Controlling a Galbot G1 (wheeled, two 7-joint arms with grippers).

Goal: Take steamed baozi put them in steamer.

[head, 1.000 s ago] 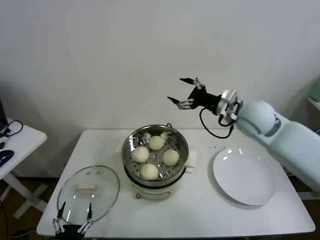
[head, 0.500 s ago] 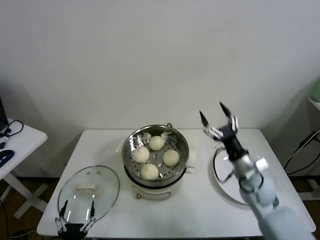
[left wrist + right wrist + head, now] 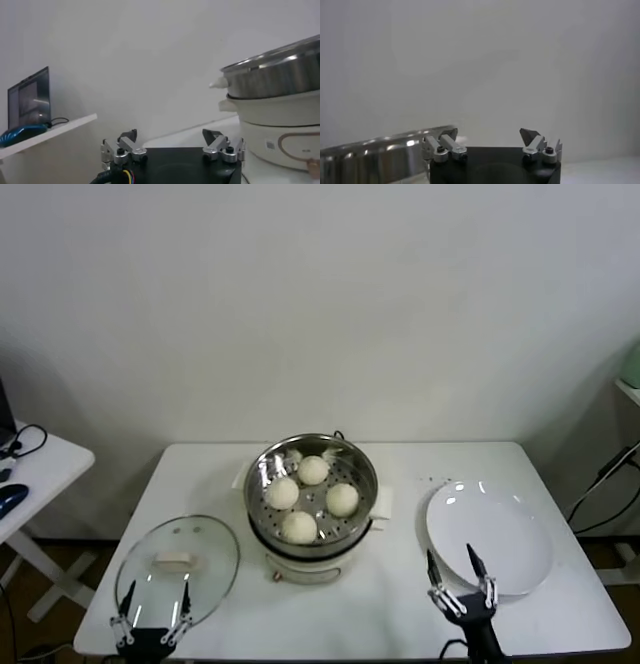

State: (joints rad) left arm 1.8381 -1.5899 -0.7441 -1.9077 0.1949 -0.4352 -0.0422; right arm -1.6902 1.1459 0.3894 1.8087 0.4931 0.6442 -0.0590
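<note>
Four cream-white baozi point(image 3: 312, 470) point(image 3: 281, 493) point(image 3: 342, 500) point(image 3: 298, 527) lie on the perforated floor of the shiny steel steamer point(image 3: 266, 467), which stands on its cream-white cooker base mid-table. The steamer's side shows in the left wrist view point(image 3: 280, 75). My right gripper point(image 3: 458, 575) is open and empty, low at the table's front edge beside the white plate point(image 3: 505, 544); it also shows in the right wrist view point(image 3: 490, 134). My left gripper point(image 3: 152, 609) is open and empty at the front left, over the glass lid's near edge; it shows in the left wrist view point(image 3: 170, 136).
A round glass lid point(image 3: 177, 569) lies front left of the steamer. The flat white plate lies to the right. A side table with a cable and a blue mouse point(image 3: 10, 498) stands off the left edge. A laptop point(image 3: 29, 102) shows in the left wrist view.
My right arm has swung down from high behind the steamer, past the plate's back edge, to the table's front edge, gripper still open. Baozi, lid and left arm have not moved.
</note>
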